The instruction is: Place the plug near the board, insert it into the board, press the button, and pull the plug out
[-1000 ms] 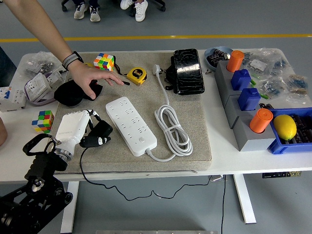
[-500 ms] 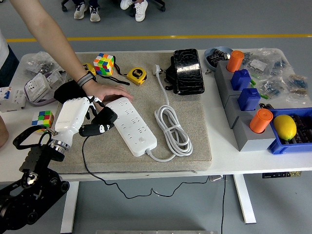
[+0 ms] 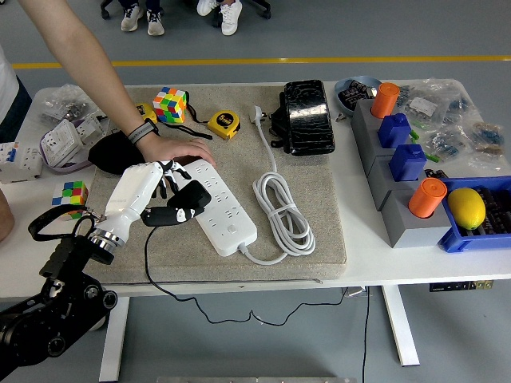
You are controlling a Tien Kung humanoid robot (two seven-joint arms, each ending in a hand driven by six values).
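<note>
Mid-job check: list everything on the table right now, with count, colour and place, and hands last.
Power strip: 1, white, mat centre; coiled cord on its right.
Plug: 1, black, at strip's left edge, in robot's hand.
Mat: 1, grey, on the table.
Cubes: 2, multicoloured, mat's far left and table's left.
Tape measure: 1, yellow, far mat.
Black case: 1, far centre.
Lemon: 1, yellow, blue bin at right.
Orange cylinders: 2, grey blocks at right.
Person's hand: 1, resting on strip's far end.
Left hand: white, gripping plug.

Grey floor [image 3: 335, 32], yellow floor line [image 3: 319, 59], white table [image 3: 399, 267]
</note>
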